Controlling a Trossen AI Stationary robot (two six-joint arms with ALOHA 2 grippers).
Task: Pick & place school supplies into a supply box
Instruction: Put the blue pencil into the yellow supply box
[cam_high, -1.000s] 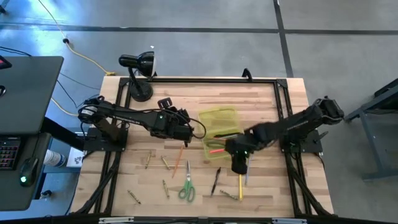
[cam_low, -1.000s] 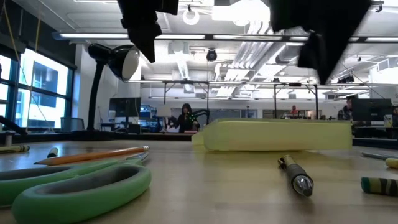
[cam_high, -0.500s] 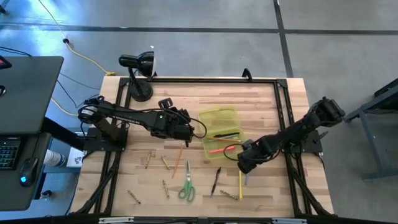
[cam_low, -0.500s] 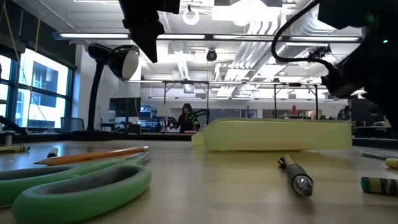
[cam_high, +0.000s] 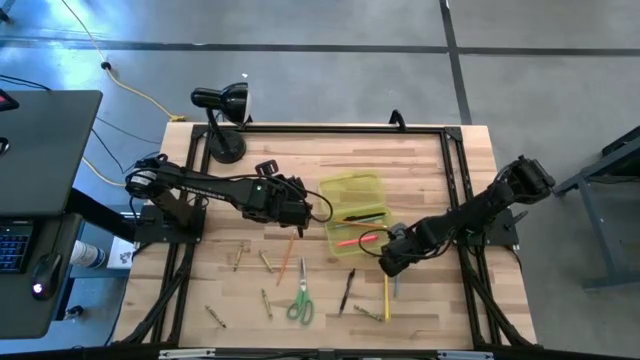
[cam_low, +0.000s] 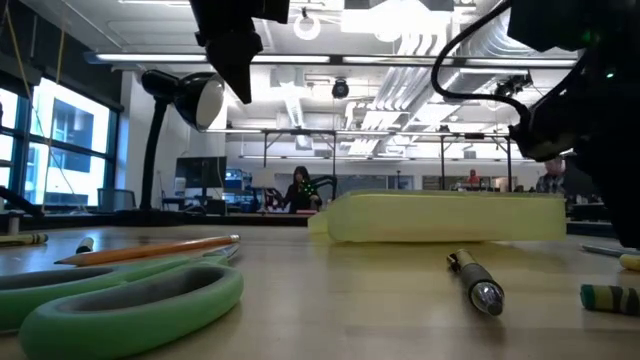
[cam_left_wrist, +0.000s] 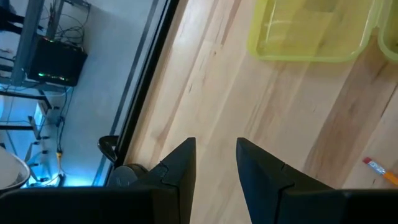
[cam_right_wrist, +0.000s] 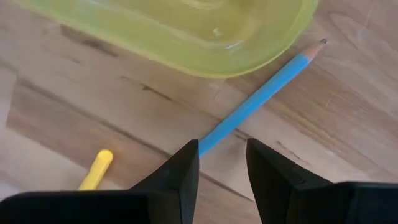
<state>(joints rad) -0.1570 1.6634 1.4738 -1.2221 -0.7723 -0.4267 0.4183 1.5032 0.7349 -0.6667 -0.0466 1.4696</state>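
yellow-green and translucent, the supply box (cam_high: 354, 211) lies open at the middle of the wooden bench (cam_high: 420, 165), some pens inside. the right gripper (cam_high: 385, 264) hangs low just off its near right corner, fingers (cam_right_wrist: 177, 171) slightly apart over a blue pencil (cam_right_wrist: 261, 96), gripping nothing. the left gripper (cam_high: 300, 212) waits left of the box, fingers apart and empty. green scissors (cam_high: 300, 303) lie near the front edge.

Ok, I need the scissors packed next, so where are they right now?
In the high view the green-handled scissors lie near the table's front edge, left of centre, between a small brassy bit and a black pen.
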